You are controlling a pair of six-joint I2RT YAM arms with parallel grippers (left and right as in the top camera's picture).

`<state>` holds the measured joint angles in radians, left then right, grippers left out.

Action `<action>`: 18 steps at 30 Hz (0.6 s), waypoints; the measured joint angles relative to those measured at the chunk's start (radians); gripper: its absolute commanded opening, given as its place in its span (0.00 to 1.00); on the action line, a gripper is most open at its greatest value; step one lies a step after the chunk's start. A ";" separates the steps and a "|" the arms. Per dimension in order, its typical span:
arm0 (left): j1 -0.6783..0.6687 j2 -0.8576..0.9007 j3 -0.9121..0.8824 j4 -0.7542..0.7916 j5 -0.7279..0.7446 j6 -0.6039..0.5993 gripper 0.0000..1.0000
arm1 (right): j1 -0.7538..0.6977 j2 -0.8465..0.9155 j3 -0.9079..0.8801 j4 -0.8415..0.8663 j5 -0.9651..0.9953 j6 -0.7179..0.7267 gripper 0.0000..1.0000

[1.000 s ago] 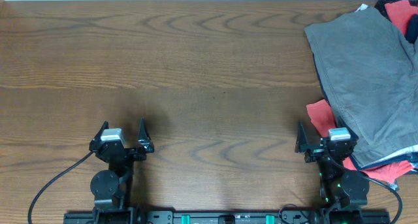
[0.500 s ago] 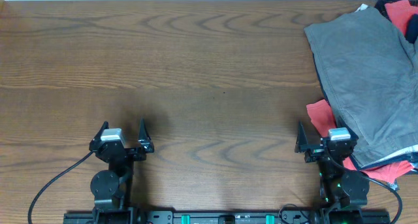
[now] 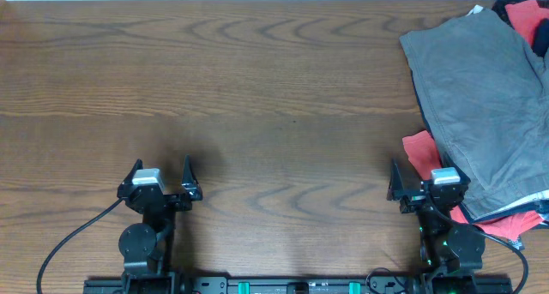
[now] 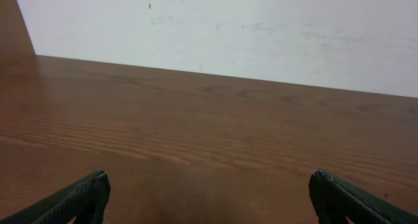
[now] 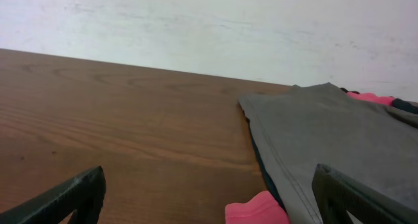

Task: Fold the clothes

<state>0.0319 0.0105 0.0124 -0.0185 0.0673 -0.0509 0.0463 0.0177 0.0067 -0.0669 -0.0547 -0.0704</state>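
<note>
At the near edge, the left claw [image 3: 160, 165] sits at 7 o'clock and the right claw [image 3: 425, 165] at 5 o'clock. Both have their fingers spread wide and hold nothing above the counter [image 3: 274, 88]. Just beside the right claw, at its 12 o'clock, a red garment [image 3: 419, 147] pokes out from under the grey trousers [image 3: 480, 97]. The trousers lie heaped at 2 o'clock, reaching the far right corner.

Both arms sit tucked low at the near edge of the table [image 3: 274, 88], one toward each end. The left gripper [image 3: 161, 167] points across the table with its jaws spread wide. Same deal for the right gripper [image 3: 420, 169], wide open and level.
</note>
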 measured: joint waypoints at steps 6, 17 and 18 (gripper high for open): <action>0.000 0.000 0.000 0.000 0.003 -0.005 0.98 | 0.000 0.003 0.000 0.000 -0.006 0.057 0.99; 0.000 0.148 0.148 -0.219 0.051 -0.029 0.98 | 0.000 0.206 0.174 -0.137 0.084 0.111 0.99; 0.000 0.189 0.191 -0.246 0.055 -0.029 0.98 | 0.000 0.247 0.209 -0.148 0.092 0.111 0.99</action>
<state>0.0319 0.1993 0.2035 -0.2642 0.1223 -0.0795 0.0463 0.2649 0.2153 -0.2146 0.0376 0.0402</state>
